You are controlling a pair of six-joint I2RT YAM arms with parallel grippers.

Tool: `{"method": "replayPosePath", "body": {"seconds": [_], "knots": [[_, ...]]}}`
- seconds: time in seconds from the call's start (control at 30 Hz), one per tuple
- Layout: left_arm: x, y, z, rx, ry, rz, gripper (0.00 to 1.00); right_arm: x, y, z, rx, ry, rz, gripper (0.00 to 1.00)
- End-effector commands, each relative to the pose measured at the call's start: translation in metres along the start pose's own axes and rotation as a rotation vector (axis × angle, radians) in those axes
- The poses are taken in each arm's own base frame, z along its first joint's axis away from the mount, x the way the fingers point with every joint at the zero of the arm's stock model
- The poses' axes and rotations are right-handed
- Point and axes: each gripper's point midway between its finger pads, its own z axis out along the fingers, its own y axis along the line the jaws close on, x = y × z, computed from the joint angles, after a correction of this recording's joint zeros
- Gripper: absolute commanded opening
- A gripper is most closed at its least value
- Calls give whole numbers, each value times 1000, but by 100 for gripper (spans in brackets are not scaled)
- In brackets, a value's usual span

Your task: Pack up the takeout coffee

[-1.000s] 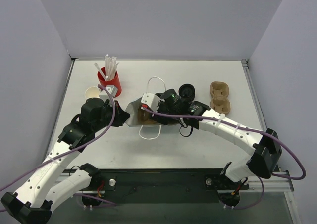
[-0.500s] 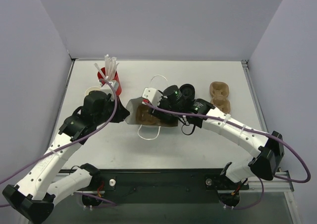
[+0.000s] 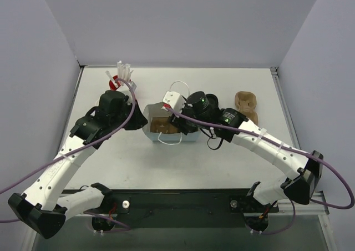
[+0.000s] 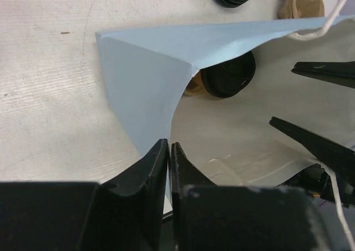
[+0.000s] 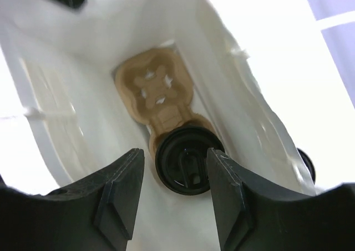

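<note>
While the left pincer [image 4: 169, 146] is starting to open at the edge of the one paper bag [image 4: 138, 68], the right pincer [image 5: 175, 152] hangs at the bag's mouth, fingers apart. One takeout coffee [image 5: 188, 162] sits inside the bag, in one hole of a two-hole cup tray [image 5: 155, 87].

takeout coffee [image 5: 186, 161] cup hidden beneath lid, red holder [image 3: 113, 83] mostly hidden

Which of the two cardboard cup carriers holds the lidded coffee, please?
The carrier inside the paper bag; the coffee sits in one pocket. The other carrier lies outside the bag, to its right.
</note>
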Motion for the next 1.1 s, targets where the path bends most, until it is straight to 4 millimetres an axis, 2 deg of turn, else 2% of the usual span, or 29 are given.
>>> {"method": "replayPosePath", "body": {"seconds": [0.0,0.07,0.23,0.33,0.43,0.47,0.5,0.53,0.57,0.67,0.7,0.73,0.8,0.83,0.9,0.93,0.97,1.0,1.07], "knots": [[-29,-15,-10,33,-81,13,24,-61,-25,-37,57,-167,79,49],[-36,-16,-10,30,-92,26,29,-75,-32,-45,74,-200,103,49],[-60,-23,-15,18,-134,38,37,-84,-44,-59,132,-214,113,54],[-72,-21,-16,-15,-168,43,41,-93,-55,-77,177,-244,119,54],[-96,-16,-27,-71,-240,36,43,-103,-73,-103,271,-276,192,55],[-120,-20,-42,-83,-307,30,43,-106,-75,-113,279,-293,213,55],[-129,-18,-47,-111,-330,22,44,-106,-73,-119,271,-299,239,55],[-134,-13,-45,-152,-324,22,45,-105,-71,-127,271,-310,256,59],[-148,-12,-55,-180,-368,16,46,-102,-69,-130,267,-307,274,63],[-155,7,-45,-277,-372,29,48,-79,-58,-138,255,-286,329,78],[-160,18,-43,-313,-379,21,49,-75,-55,-140,253,-289,356,94],[-164,28,-38,-353,-384,16,49,-67,-51,-147,253,-296,367,100],[-175,43,-33,-400,-418,12,53,-60,-48,-154,258,-305,398,100],[-182,59,-29,-447,-430,0,54,-59,-47,-165,254,-330,409,100],[-195,75,-23,-487,-463,-8,60,-52,-37,-168,215,-330,414,100],[-199,93,-15,-528,-457,-20,61,-51,-35,-177,210,-350,435,100],[-203,100,-11,-540,-459,-29,64,-46,-32,-176,206,-342,439,100],[-210,105,-5,-538,-470,-43,72,-40,-31,-177,207,-323,447,100],[-216,121,11,-558,-459,-55,79,-33,-30,-182,217,-304,476,100]]}}
